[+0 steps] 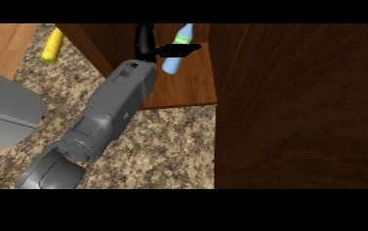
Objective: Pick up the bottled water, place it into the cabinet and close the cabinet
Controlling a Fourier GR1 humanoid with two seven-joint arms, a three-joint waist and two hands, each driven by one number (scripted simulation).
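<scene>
Right hand (149,47) is inside the cabinet (188,89) opening at far centre, grey forearm running in from near left. It's open at the bottle (173,64): one black digit crosses the front at the green label, the rest of the hand sits off the bottle's left side.

Key relation: the bottle is just right of the palm, with a gap between. Its long axis is upright but looks tilted, cap far and right, base near and left, down by the shelf board. I can't tell if the base touches the wood. I judge I have let go.

Bottle look: pale blue clear body, green label band near the top.

Open door (291,108) fills the right side, a dark wood panel near the forearm. Closing is not yet done.

Corn cob (52,46) lies far left on the speckled counter (165,147), well apart from the bottle.

Left hand doesn't show.
</scene>
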